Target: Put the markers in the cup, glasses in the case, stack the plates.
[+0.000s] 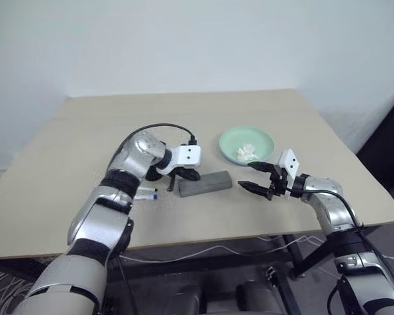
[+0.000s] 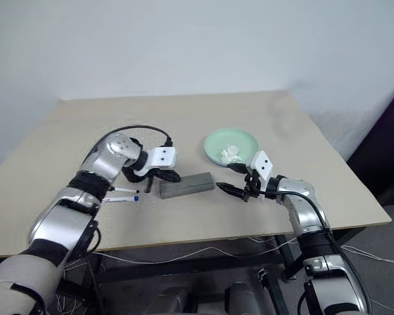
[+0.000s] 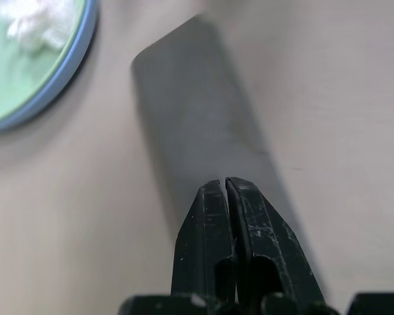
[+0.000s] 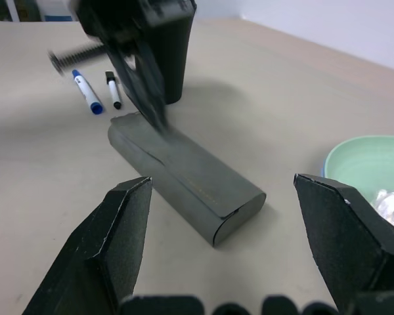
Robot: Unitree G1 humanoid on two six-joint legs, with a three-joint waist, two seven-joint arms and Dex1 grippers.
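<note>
We note a tan table [image 1: 65,177] — on it lie the closed grey case [image 1: 205,183], two markers [image 4: 97,93], a black cup [image 4: 174,62] and stacked plates [image 1: 231,139].

beige table [image 1: 65,197] against a white wall [image 1: 184,39], crumpled white tissue [image 1: 246,153] lying toward the table's far right side, loose white cables [image 1: 203,252] trailing under the near edge, dark object [image 2: 391,131] at far right.
</note>
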